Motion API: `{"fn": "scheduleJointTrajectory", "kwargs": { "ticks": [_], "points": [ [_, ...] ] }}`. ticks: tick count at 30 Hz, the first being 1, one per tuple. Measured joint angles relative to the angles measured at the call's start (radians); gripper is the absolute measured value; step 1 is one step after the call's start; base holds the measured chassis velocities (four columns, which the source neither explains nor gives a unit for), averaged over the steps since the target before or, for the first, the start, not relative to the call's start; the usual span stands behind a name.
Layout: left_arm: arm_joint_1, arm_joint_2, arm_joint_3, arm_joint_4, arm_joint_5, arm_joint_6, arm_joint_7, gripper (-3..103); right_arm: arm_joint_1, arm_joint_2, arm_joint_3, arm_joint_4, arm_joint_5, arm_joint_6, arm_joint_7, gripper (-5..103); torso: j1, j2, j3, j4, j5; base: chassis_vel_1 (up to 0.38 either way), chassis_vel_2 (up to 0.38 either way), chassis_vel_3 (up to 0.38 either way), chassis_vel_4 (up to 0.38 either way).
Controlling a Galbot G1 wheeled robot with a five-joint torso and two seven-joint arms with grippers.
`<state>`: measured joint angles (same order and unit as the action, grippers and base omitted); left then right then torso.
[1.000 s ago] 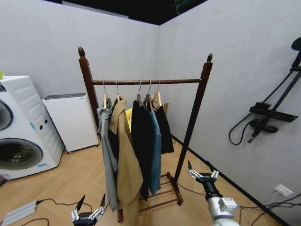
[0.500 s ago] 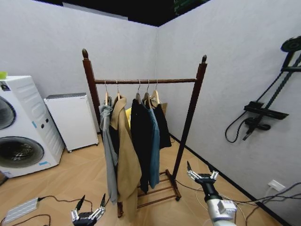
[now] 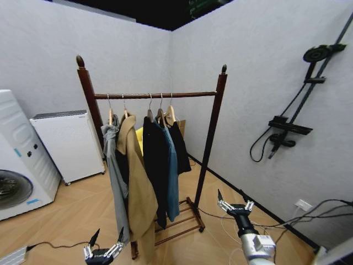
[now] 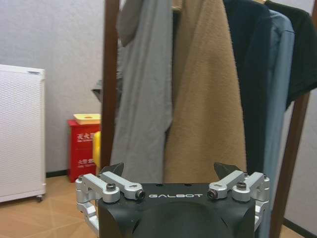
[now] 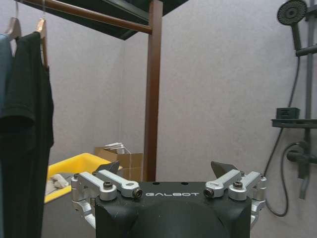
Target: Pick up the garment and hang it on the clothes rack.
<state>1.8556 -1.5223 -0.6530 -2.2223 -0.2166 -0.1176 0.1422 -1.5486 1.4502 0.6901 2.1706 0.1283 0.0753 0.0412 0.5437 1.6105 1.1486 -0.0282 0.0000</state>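
The left claw [image 3: 103, 244] sits at the 7 o'clock edge of the head view, fingers spread wide and released, grasping nothing. The right claw [image 3: 234, 202] sits at 5 o'clock, also spread and released, empty, raised above the wooden floor [image 3: 60, 221]. Both claws point toward the clothes rack [image 3: 211, 132], which stands at centre frame in the corner of the room, apart from either claw. The rack's horizontal bar carries several hangers. From 9 o'clock toward 3 o'clock along the bar hang a grey hooded jacket [image 3: 115, 176], a long tan coat [image 3: 138, 193], the garment [image 3: 155, 165] in plain black on a wooden hanger, a blue shirt [image 3: 172, 174] touching it, and a shorter black top [image 3: 180, 146]. In the left wrist view the grey jacket and tan coat hang directly ahead of the left claw [image 4: 169, 171]. In the right wrist view the right claw [image 5: 166, 168] faces the rack's post with the shorter black top beside it. A washing machine [image 3: 19, 160] and a white appliance [image 3: 63, 143] stand at 9 o'clock; a shower fixture [image 3: 292, 110] is mounted on the wall at 3 o'clock.
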Motion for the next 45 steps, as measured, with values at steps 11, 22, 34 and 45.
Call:
{"fn": "scheduleJointTrajectory", "kwargs": {
  "ticks": [11,22,34,45],
  "points": [
    [0.0,0.0,0.0,0.0,0.0,0.0,0.0,100,-0.024,-0.001,0.003,0.0,0.0,0.028,0.0,100,0.0,0.0,0.0,-0.0001,0.0001,-0.119,-0.11,-0.112,-0.121],
    [0.0,0.0,0.0,0.0,0.0,0.0,0.0,100,-0.032,-0.001,0.007,0.001,-0.001,0.045,0.0,100,0.0,0.0,0.0,0.0,0.0,-0.118,-0.139,-0.123,-0.122],
    [0.0,0.0,0.0,0.0,0.0,0.0,0.0,100,-0.034,-0.001,0.006,0.004,-0.003,0.052,0.0,100,0.0,0.0,0.0,-0.0001,-0.0001,-0.096,-0.154,-0.159,-0.092],
    [0.0,0.0,0.0,0.0,0.0,0.0,0.0,100,-0.031,-0.004,0.004,0.007,-0.004,0.052,0.0,100,0.0,0.0,0.0,0.0,-0.0001,-0.073,-0.181,-0.177,-0.063]
  ]
}}
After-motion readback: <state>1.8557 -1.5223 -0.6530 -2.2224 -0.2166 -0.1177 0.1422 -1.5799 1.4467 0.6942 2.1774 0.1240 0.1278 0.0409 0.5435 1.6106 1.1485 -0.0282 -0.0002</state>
